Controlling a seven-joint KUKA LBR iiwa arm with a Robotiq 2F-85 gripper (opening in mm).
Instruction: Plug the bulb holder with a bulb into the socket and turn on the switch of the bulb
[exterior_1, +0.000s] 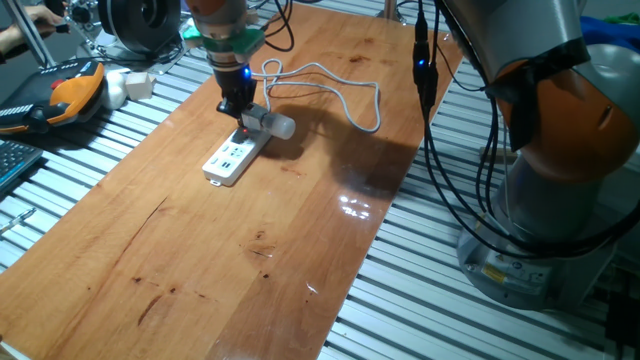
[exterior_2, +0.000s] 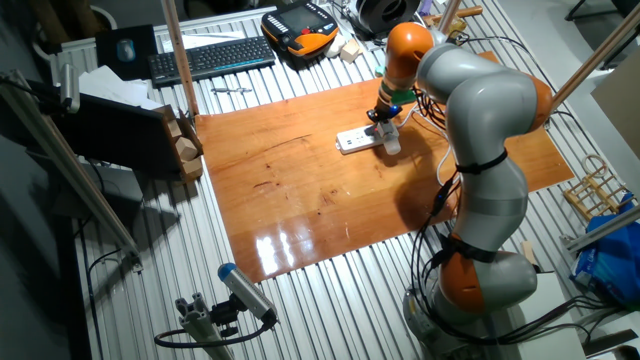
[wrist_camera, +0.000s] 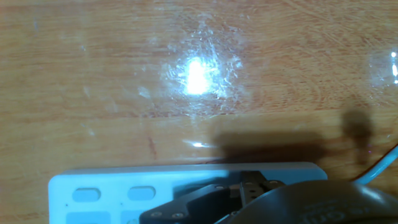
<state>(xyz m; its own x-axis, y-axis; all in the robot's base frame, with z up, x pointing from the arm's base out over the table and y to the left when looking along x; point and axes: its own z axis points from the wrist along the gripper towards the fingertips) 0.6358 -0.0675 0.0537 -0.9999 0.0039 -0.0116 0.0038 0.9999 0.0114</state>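
The bulb holder (exterior_1: 252, 121) is sitting on the far end of the socket (exterior_1: 235, 156), with the bulb (exterior_1: 279, 126) sticking out sideways over the table (exterior_1: 250, 260), so the plugging step is looking done, as far as I can judge. The gripper (exterior_1: 240, 110) is bearing down right on top of the holder (its fingers are pressed together). The switch (exterior_1: 241, 132) is showing as a small red spot beside the fingers; the bulb is not visibly glowing, so switching on is probably what is left. No brand or writing is readable anywhere.
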